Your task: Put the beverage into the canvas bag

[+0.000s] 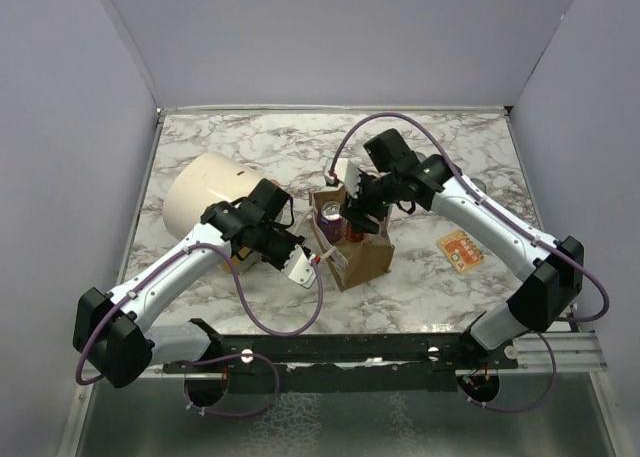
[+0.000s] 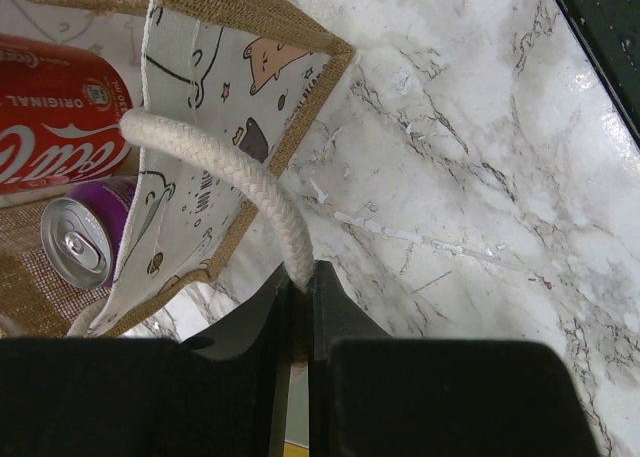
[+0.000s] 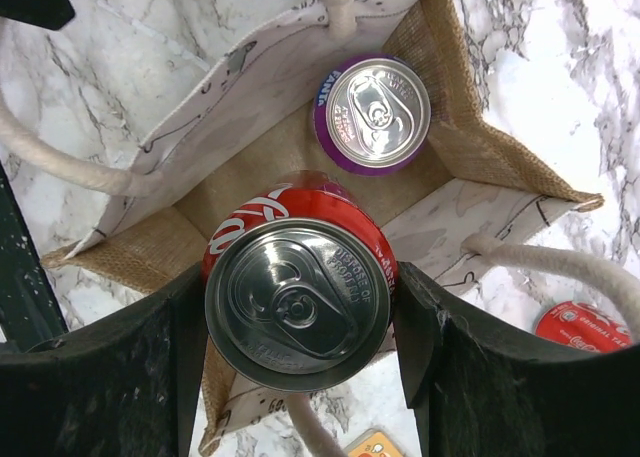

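The canvas bag [image 1: 368, 259] stands open mid-table, tan burlap with a white printed lining [image 2: 200, 67] [image 3: 480, 147]. My left gripper [image 1: 308, 267] [image 2: 302, 279] is shut on one cream rope handle [image 2: 235, 162] and holds it out to the bag's left. My right gripper [image 1: 356, 215] [image 3: 298, 307] is shut on a red Coca-Cola can [image 3: 297, 297] [image 2: 50, 117], held upright over the bag's open mouth. A purple Fanta can [image 3: 375, 112] [image 2: 78, 239] [image 1: 329, 217] stands inside the bag.
A large cream cylinder [image 1: 205, 192] lies at the left behind my left arm. An orange card [image 1: 460, 250] [image 3: 375, 445] lies right of the bag. Another red can [image 3: 585, 327] lies on the marble beside the bag. Walls enclose the table.
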Available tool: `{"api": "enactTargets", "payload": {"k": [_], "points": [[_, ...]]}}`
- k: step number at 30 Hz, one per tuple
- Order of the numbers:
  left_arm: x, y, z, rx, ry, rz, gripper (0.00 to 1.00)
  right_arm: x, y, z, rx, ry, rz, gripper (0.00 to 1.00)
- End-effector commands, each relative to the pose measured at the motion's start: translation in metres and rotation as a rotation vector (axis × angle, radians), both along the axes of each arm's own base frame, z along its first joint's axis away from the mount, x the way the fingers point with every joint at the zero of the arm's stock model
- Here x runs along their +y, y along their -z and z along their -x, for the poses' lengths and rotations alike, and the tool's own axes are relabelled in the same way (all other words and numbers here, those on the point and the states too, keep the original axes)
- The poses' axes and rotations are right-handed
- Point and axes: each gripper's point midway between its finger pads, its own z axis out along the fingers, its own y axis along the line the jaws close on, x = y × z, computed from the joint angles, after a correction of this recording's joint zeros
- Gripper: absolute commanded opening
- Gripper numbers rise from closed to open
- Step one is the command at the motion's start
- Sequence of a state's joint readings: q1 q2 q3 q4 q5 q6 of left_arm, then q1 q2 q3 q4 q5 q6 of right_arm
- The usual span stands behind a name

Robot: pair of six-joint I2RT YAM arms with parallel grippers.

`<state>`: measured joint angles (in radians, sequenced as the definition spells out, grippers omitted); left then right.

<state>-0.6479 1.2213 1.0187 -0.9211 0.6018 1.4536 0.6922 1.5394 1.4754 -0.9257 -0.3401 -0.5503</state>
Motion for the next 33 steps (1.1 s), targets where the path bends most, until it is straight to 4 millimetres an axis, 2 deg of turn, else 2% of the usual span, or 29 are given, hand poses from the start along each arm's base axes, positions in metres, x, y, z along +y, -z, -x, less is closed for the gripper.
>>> {"api": "enactTargets", "payload": {"k": [1,15,23,33], "points": [[-0.001,0.0,0.005,0.019,0.019,0.015,0.0,0.009,-0.001,-0.017,-0.066,0.016,-0.021,0.01],[0.0,-0.001,0.007,0.007,0.027,0.024,0.0,0.017,0.042,-0.032,-0.009,0.118,-0.011,0.01],[-0.001,-0.004,0.006,0.008,0.028,0.028,0.0,0.021,0.062,-0.026,0.056,0.119,-0.009,0.01],[-0.001,-0.003,0.007,0.008,0.029,0.027,0.0,0.027,0.074,-0.013,0.109,0.083,-0.05,0.01]]}}
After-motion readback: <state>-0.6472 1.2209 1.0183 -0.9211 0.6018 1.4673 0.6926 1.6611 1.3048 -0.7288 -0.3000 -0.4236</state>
